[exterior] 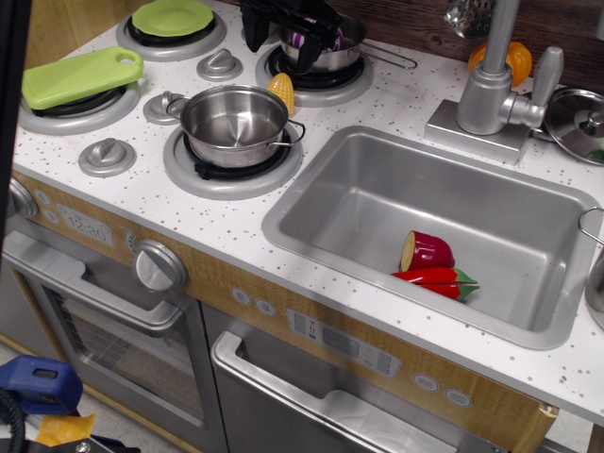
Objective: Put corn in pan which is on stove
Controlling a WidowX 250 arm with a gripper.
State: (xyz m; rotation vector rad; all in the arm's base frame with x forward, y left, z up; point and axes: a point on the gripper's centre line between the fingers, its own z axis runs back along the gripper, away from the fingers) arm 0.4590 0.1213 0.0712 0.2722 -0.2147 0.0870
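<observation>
Toward the tabletop's far edge, the black pincer hangs over the rear pan on the stove, its two fingers spread apart. The corn stands between that pan and the empty front pot, close against both. A descent could well strike either steel rim, or nudge the stubby cob so it rolls toward the sink.

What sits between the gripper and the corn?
In the only view, the rear pan's steel side and the black burner ring separate the gripper from the corn.
</observation>
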